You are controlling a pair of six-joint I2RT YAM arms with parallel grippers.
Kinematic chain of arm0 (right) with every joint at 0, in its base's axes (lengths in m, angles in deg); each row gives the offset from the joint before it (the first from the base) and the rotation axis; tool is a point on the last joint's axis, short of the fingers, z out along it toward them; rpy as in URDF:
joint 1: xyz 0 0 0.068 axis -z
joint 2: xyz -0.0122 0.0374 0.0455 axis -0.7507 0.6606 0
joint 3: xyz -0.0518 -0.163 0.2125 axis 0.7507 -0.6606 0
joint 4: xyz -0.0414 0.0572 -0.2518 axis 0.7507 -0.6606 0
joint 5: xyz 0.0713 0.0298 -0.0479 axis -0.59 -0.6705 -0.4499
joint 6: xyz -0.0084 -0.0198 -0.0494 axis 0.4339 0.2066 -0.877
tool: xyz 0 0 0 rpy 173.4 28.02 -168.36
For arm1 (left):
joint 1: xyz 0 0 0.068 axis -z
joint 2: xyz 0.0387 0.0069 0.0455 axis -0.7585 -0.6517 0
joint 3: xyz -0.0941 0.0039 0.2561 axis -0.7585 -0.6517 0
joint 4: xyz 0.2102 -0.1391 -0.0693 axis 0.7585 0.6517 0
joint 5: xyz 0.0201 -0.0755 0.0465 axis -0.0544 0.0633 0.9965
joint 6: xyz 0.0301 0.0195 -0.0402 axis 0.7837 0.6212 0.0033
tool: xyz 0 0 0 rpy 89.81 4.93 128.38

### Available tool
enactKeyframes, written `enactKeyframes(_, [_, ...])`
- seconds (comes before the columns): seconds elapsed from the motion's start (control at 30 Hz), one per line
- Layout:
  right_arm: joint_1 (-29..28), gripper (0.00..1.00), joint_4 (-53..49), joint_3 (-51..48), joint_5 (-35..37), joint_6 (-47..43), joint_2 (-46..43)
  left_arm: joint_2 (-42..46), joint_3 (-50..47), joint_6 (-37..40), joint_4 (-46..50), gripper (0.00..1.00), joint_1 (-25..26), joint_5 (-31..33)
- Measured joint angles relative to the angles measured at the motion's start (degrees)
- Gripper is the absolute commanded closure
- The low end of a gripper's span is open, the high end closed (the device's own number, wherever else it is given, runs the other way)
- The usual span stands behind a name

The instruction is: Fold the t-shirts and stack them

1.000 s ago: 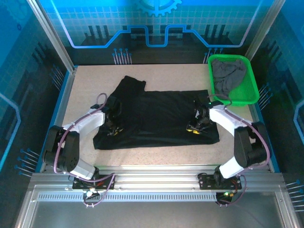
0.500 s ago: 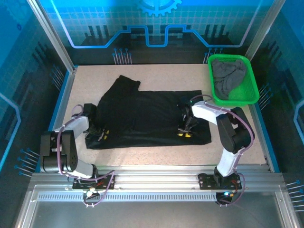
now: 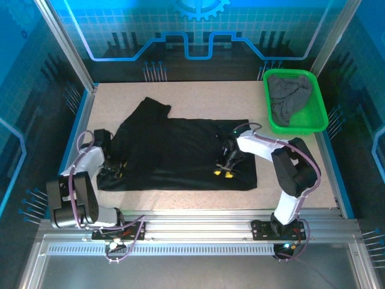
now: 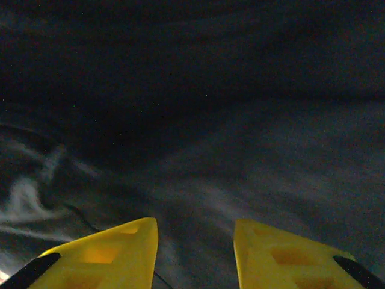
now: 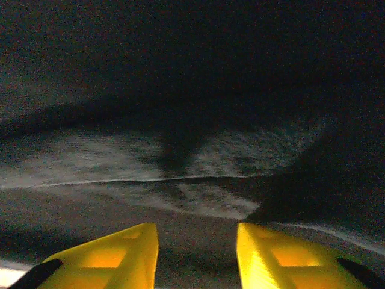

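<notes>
Left pincer down on the near left edge of the black t-shirt, right pincer down on its near right part. The shirt is spread flat on the table between them, one sleeve out beyond my left pincer. Both wrist views: yellow fingers part-way apart, narrow gap, dark cloth right under and ahead of them. Neither one actually pinches the cloth. Dark grey t-shirt bunched in the green basket, beyond my right pincer and off to its right, well apart.
</notes>
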Motion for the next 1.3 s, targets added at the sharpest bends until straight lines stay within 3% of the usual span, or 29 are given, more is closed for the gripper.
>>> enactKeyframes(0.1, [2.2, 0.56, 0.2, 5.0, 0.4, -2.8, -1.8, -1.1, 8.5, 0.1, 0.5, 0.55, 4.2, 2.3])
enactKeyframes(0.2, [5.3, 0.56, 1.2, 11.2, 0.4, -6.4, -2.1, -7.3, 18.9, 2.1, -0.4, 0.52, 5.4, 2.3])
enactKeyframes(0.37, [10.3, 0.55, 1.6, 20.3, -0.7, -11.5, -0.2, -26.1, 38.7, 8.2, -3.0, 0.52, 5.4, 1.6])
enactKeyframes(0.5, [11.4, 0.55, 1.6, 24.5, -1.2, -13.4, 2.1, -36.4, 47.8, 12.2, -5.8, 0.51, 5.4, 1.6])
enactKeyframes(1.03, [11.5, 0.56, 1.6, 19.1, -1.7, -10.9, 0.1, -68.3, 84.3, 19.3, -15.5, 0.45, 6.0, 1.2])
enactKeyframes(1.3, [13.0, 0.56, 1.8, 17.0, -1.9, -9.8, -2.1, -74.1, 91.3, 20.3, -12.2, 0.43, 8.8, 1.9])
